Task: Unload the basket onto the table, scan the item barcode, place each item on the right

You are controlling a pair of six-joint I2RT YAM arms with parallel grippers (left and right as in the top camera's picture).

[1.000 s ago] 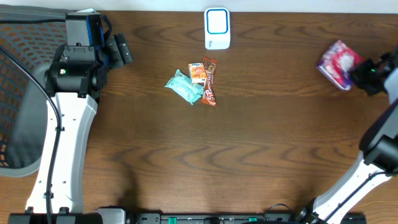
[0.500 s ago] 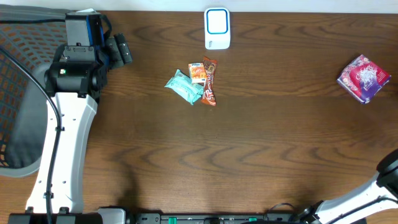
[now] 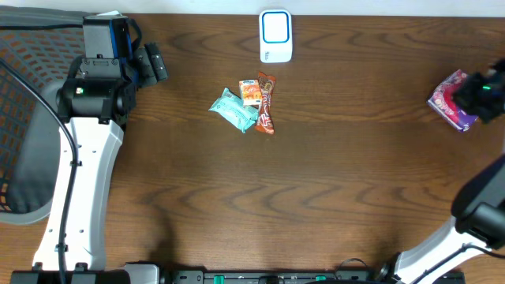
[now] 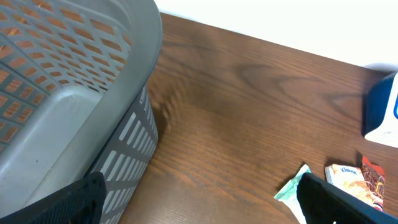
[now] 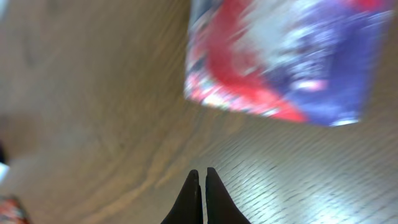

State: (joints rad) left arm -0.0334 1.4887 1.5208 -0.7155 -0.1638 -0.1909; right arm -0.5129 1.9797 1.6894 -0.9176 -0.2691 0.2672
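Note:
A white and blue barcode scanner [image 3: 275, 35] stands at the table's far edge; its blue side [image 4: 379, 111] shows at the right of the left wrist view. A purple and red box [image 3: 448, 99] lies at the far right, blurred in the right wrist view [image 5: 283, 56]. My right gripper [image 3: 473, 95] hovers at that box's right side, shut and holding nothing, its tips [image 5: 202, 177] just short of the box. My left gripper [image 3: 154, 63] is open and empty [image 4: 199, 205] at the far left, well away from the items.
A teal tissue pack [image 3: 233, 110], a small orange packet [image 3: 251, 93] and a red-brown snack bar [image 3: 267, 104] lie together below the scanner. A grey mesh basket [image 4: 62, 93] stands on the table's left end, beside my left gripper.
The purple and red box moved right and now lies on the table. My right arm swung out of view, then came back over the box. The left arm stayed still.

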